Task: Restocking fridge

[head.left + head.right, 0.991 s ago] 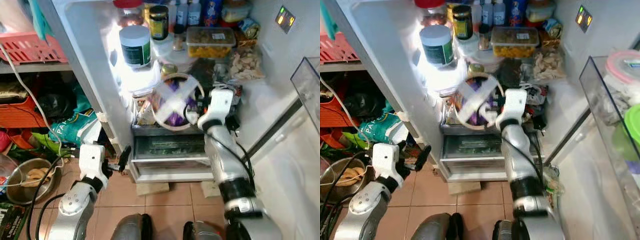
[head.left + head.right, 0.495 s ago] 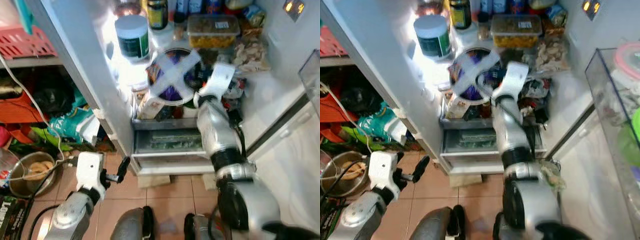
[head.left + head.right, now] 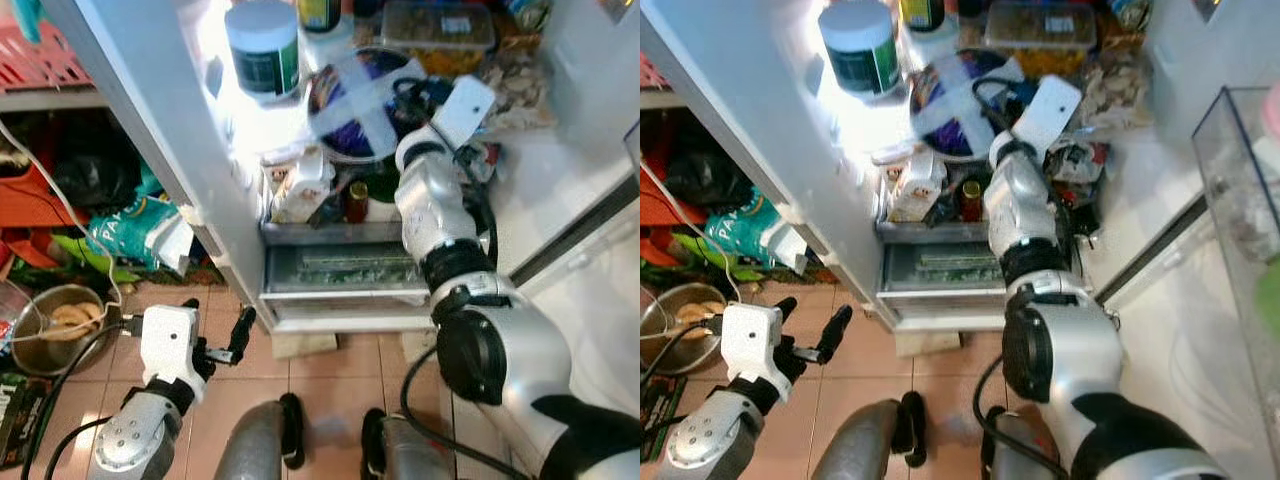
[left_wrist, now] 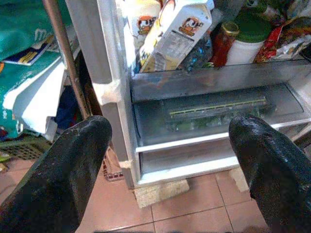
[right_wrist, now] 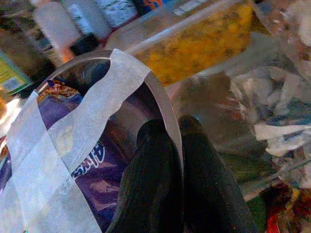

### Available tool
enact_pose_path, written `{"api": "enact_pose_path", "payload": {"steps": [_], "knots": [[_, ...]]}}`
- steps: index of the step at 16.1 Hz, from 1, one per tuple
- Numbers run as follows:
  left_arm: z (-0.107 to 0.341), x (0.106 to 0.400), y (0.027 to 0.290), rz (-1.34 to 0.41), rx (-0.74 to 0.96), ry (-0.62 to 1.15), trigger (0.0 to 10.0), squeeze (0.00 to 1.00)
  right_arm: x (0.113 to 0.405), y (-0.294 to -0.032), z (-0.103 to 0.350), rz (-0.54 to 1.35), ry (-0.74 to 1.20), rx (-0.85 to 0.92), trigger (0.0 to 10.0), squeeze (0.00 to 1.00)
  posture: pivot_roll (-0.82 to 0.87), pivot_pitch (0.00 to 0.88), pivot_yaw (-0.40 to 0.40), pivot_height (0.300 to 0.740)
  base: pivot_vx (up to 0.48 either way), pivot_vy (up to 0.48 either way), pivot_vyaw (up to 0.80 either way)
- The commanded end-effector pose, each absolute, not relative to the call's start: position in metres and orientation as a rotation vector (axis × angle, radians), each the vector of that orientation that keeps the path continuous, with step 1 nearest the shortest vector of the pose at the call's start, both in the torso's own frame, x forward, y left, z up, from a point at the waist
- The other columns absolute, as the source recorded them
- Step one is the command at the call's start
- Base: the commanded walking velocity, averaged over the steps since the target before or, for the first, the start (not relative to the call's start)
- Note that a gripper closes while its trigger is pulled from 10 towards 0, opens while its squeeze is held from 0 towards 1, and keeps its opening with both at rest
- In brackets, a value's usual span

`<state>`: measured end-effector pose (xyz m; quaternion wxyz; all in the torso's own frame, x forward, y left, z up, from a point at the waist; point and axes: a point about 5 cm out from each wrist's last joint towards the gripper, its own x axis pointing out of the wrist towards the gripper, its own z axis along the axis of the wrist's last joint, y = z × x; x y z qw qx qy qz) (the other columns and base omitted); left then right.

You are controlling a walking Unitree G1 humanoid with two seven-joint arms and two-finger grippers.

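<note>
I have my right hand (image 5: pixel 177 160) clenched on the rim of a steel bowl (image 3: pixel 362 100), one finger inside the rim and one outside, so the bowl hangs tilted on edge in front of the fridge's crowded upper shelf; white tape crossed over its mouth keeps the purple packet (image 5: pixel 92 165) inside from spilling — that tilt would otherwise empty it; I judge I am carrying it up toward a gap on that shelf, beside the white tub with the dark green label (image 3: pixel 263 50) and below the clear box of yellow food (image 3: pixel 440 25); my left hand (image 3: pixel 215 350) hangs low over the tiled floor, released and holding nothing, facing the crisper drawer (image 4: pixel 214 114); white lettering on the packet is partly covered — I cannot read it; the carton (image 4: pixel 175 31) above the drawer shows a cartoon face.
</note>
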<state>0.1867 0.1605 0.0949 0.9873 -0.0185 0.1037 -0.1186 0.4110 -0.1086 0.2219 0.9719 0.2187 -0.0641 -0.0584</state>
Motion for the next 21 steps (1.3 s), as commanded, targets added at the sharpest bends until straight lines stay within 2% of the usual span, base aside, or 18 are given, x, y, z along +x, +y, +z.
{"api": "enact_pose_path", "payload": {"steps": [1,8,14,18,21], "knots": [[0.095,0.185,0.163,-0.226,-0.015,0.209,10.0,0.00,0.412,-0.108,0.223,-0.139,-0.118,0.456,10.0,0.00,0.25,0.267,0.049,0.740,0.000,0.000,0.00],[0.095,0.178,0.168,-0.185,0.005,0.211,10.0,0.00,0.417,-0.109,0.237,-0.239,-0.108,0.537,10.0,0.00,0.28,0.282,0.027,0.740,0.000,0.000,0.00],[0.101,0.161,0.162,-0.158,-0.032,0.213,10.0,0.00,0.420,-0.124,0.252,-0.318,-0.138,0.618,10.0,0.00,0.29,0.344,0.023,0.740,0.000,0.000,0.00],[0.109,0.165,0.154,-0.238,0.031,0.164,10.0,0.00,0.420,-0.123,0.254,-0.341,-0.134,0.602,10.0,0.00,0.27,0.367,0.015,0.740,0.000,0.000,0.00],[0.120,0.181,0.158,-0.252,0.026,0.090,10.0,0.00,0.420,-0.120,0.249,-0.324,-0.130,0.555,10.0,0.00,0.27,0.364,0.002,0.740,0.000,0.000,0.00]]}}
